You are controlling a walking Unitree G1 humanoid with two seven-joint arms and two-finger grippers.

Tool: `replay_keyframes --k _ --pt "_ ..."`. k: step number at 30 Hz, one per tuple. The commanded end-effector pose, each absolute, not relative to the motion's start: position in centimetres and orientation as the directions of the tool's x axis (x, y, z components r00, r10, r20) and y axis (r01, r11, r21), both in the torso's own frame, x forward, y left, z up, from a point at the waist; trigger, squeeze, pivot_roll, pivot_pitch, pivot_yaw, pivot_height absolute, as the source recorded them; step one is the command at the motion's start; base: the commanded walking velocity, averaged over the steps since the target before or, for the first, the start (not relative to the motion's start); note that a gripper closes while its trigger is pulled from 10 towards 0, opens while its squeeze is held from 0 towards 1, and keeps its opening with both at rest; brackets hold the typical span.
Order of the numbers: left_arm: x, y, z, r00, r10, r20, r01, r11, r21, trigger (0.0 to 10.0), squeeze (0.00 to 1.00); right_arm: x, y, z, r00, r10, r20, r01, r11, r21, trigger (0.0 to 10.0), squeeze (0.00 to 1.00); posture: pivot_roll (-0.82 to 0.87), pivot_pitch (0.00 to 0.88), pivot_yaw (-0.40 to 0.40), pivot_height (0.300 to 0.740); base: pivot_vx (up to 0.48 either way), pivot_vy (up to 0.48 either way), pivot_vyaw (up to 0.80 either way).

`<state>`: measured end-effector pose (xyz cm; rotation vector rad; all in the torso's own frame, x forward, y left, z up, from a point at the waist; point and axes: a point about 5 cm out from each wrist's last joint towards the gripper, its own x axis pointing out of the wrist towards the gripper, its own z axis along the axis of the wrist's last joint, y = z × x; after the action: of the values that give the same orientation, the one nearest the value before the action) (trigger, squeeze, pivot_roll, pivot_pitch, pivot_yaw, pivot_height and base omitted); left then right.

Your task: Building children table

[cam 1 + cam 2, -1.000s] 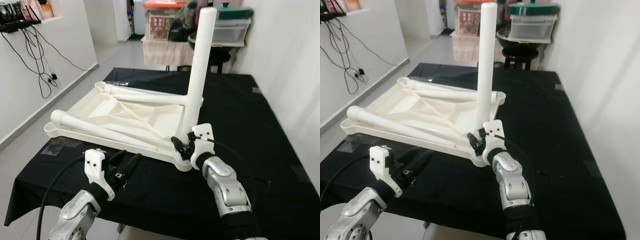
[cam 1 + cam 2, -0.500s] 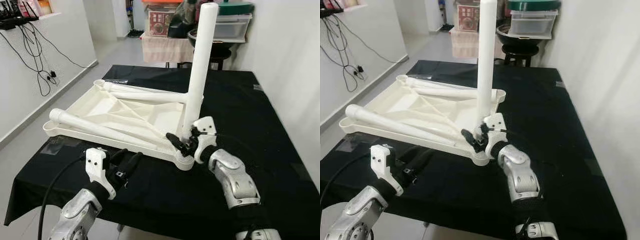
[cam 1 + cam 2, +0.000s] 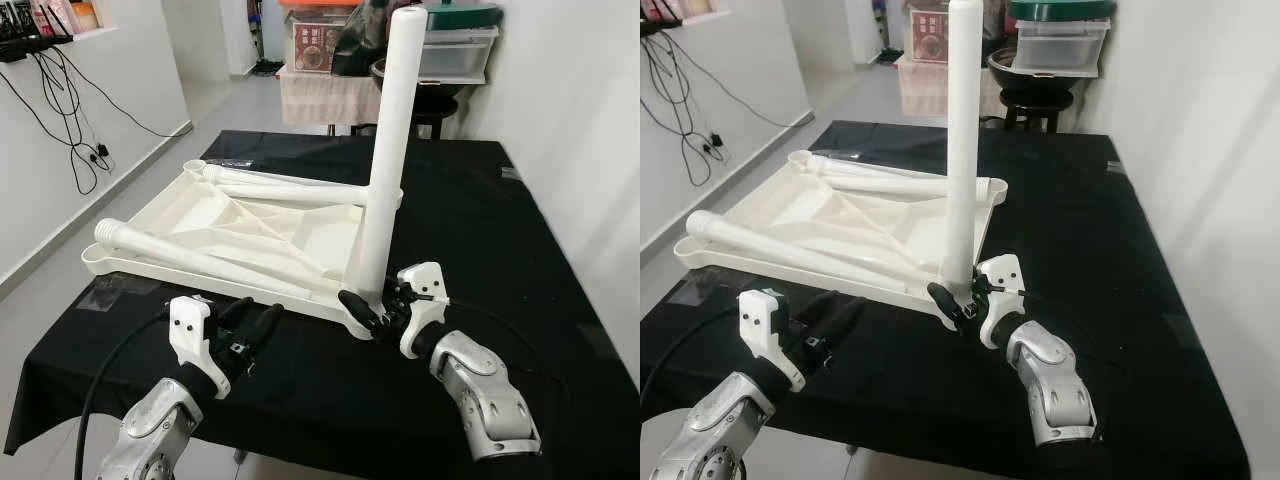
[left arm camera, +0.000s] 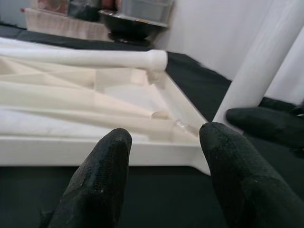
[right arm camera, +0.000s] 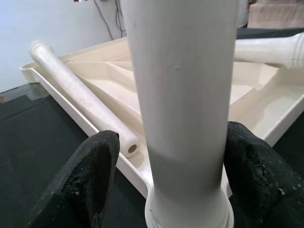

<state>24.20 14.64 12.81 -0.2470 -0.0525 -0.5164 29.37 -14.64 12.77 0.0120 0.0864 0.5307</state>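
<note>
A white children's tabletop (image 3: 240, 225) lies upside down on the black-covered table (image 3: 480, 220). One white leg (image 3: 385, 150) stands upright in its near right corner socket. Three loose legs lie on it, one along the near edge (image 3: 200, 258) and two along the far edge (image 3: 290, 190). My right gripper (image 3: 375, 308) straddles the base of the upright leg (image 5: 183, 95), open, with a small gap at one finger (image 5: 80, 185). My left gripper (image 3: 258, 310) hovers open over the cloth just in front of the tabletop's near rim (image 4: 71, 154), holding nothing.
Plastic storage boxes (image 3: 455, 50) and a dark stool (image 3: 1035, 100) stand behind the table. A white wall runs close along the right. Cables (image 3: 60, 90) hang on the left wall above open floor. Bare black cloth lies to the right of the tabletop.
My right arm has drawn back toward me and lower, fingers loosening off the leg's base. The leg stays upright. My left arm has hardly moved.
</note>
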Motion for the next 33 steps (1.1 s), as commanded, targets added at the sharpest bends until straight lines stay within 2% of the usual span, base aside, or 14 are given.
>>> replay_keyframes --k 1,11,15,21,33 --pt "24.0 15.3 12.4 0.880 -0.466 0.086 0.474 0.857 -0.200 10.0 0.00 29.0 -14.8 12.6 0.868 0.491 -0.072 -0.490 0.871 0.040 10.0 0.00 -0.03 0.000 0.027 0.740 0.000 0.000 0.00" --pt "22.9 15.4 12.2 0.887 -0.458 0.064 0.462 0.876 -0.140 10.0 0.00 27.7 -15.3 12.3 0.907 0.417 -0.057 -0.414 0.908 0.058 10.0 0.00 -0.03 0.000 0.035 0.740 0.000 0.000 0.00" --pt "21.8 16.2 11.8 0.919 -0.389 0.056 0.393 0.910 -0.134 10.0 0.00 27.0 -16.2 12.2 0.933 0.354 -0.061 -0.353 0.935 0.038 10.0 0.00 -0.04 0.000 0.037 0.740 0.000 0.000 0.00" --pt "21.1 17.1 11.4 0.960 -0.272 0.060 0.278 0.948 -0.152 10.0 0.00 26.5 -16.6 12.1 0.939 0.337 -0.071 -0.335 0.942 0.038 10.0 0.00 -0.03 0.000 0.034 0.740 0.000 0.000 0.00" --pt "21.2 17.1 11.4 0.965 -0.255 0.070 0.263 0.951 -0.162 10.0 0.00 26.8 -16.6 12.0 0.939 0.333 -0.081 -0.332 0.943 0.032 10.0 0.00 -0.04 0.000 0.029 0.740 0.000 0.000 0.00"
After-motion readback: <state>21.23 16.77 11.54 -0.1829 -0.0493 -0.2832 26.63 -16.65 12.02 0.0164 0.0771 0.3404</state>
